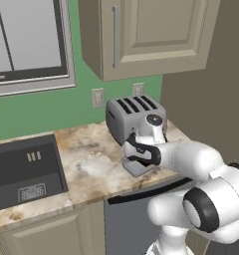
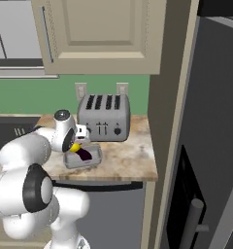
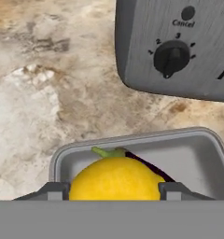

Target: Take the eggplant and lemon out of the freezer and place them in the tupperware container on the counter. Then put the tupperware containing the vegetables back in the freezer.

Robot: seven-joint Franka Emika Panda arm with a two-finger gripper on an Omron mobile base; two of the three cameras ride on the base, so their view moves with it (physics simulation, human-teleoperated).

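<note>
Yellow round lemon (image 3: 115, 179) sits gripped between the two dark fingertips of the white arm's gripper (image 3: 114, 189), held over the shallow grey translucent tupperware container (image 3: 198, 158) on the beige marbled stone counter (image 3: 44, 93), dark purple eggplant (image 2: 83, 154) lying inside, silver four-slot toaster (image 2: 104, 118) just beyond

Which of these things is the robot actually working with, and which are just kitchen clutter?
Job:
lemon, between the jaws
eggplant, in the tray
tupperware container
counter

Just there:
toaster
sink
wall cabinet
</note>
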